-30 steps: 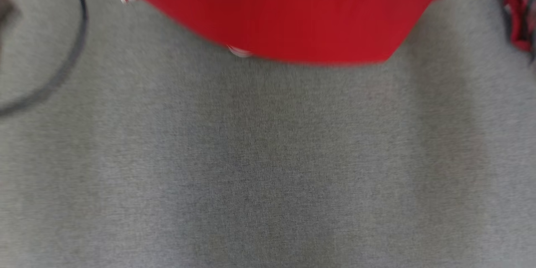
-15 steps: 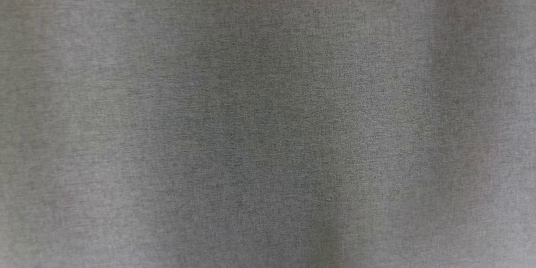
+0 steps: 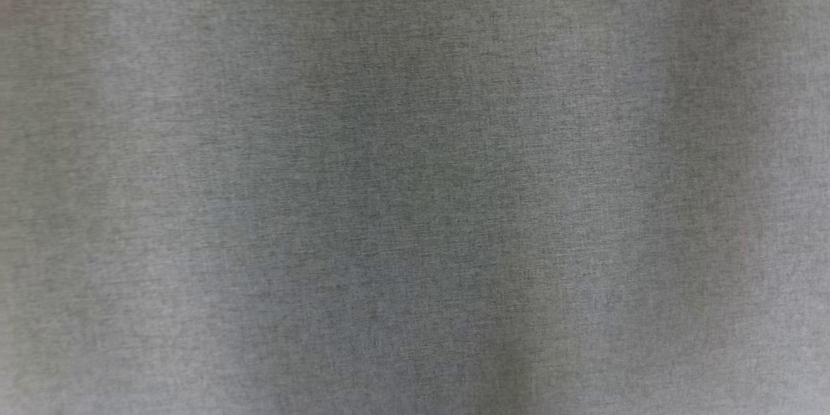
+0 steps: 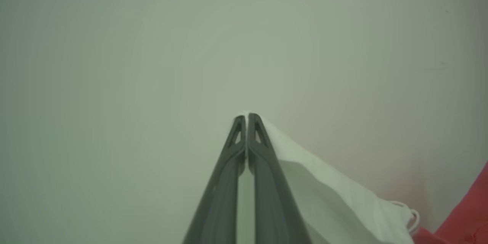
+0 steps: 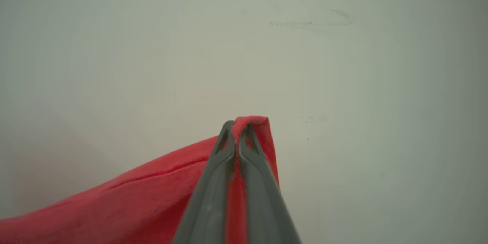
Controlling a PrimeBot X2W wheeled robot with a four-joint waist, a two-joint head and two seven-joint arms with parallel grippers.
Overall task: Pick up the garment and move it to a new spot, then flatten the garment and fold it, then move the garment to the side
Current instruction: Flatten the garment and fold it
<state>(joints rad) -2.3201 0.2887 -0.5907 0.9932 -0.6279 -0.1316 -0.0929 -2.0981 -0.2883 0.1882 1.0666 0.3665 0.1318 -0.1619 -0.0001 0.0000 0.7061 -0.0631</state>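
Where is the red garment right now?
The right gripper pinches the garment by its red edge, low in its wrist view; the left gripper pinches a white part.

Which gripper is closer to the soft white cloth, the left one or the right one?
Left. The left gripper is shut on the white cloth itself, pinching its edge at the fingertips. The right gripper is clamped on red fabric instead.

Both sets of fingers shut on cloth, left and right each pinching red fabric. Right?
Not quite. The left wrist view shows the left fingers shut on a white fabric fold, not red. The right fingers do pinch the red fabric garment.
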